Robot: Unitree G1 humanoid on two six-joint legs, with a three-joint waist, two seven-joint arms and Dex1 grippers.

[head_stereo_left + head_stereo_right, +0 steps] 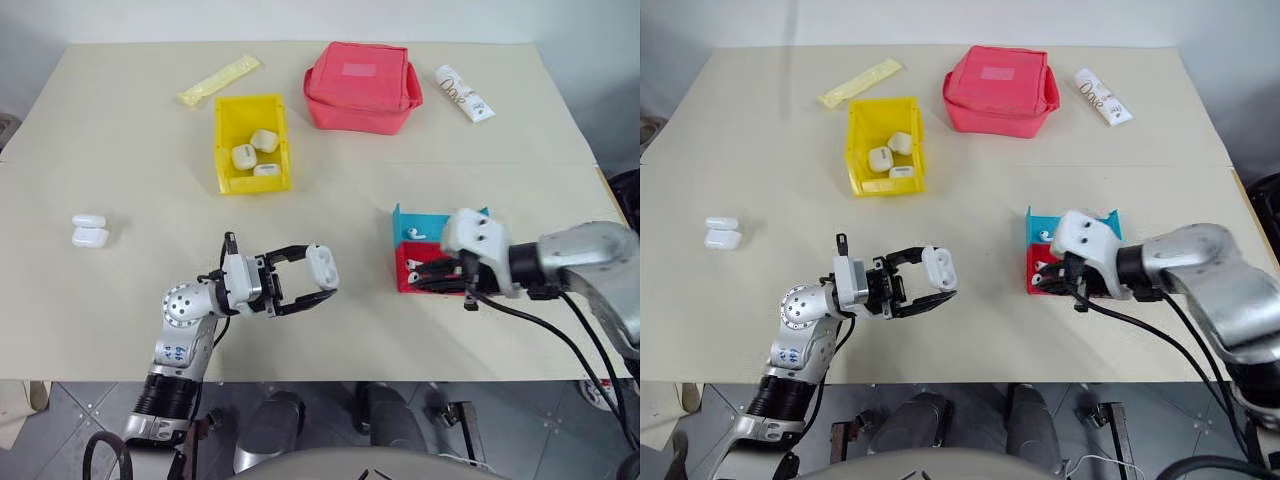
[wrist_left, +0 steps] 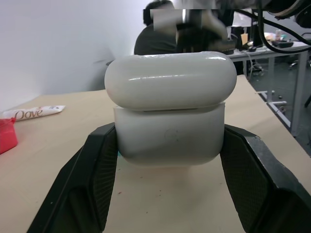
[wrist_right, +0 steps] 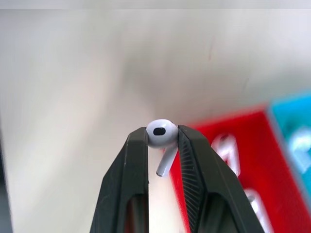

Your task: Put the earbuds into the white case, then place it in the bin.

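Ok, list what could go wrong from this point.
1. The right gripper pinches the earbud only at its rounded head, at the very fingertips; it could slip or pop out in transit.
2. The white case in the left gripper looks barely open, if at all, so insertion may fail.
3. The case is held above bare table; a dropped earbud could roll away.

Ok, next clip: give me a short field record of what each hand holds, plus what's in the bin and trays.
left hand: shut on small glossy white earbud case, lid open, held above the beige table
right hand: shut on a tiny white earbud, above the small red tray
red tray: more earbuds inside
small blue tray: one earbud
yellow plastic bin: three white cases
table left: two more white cases
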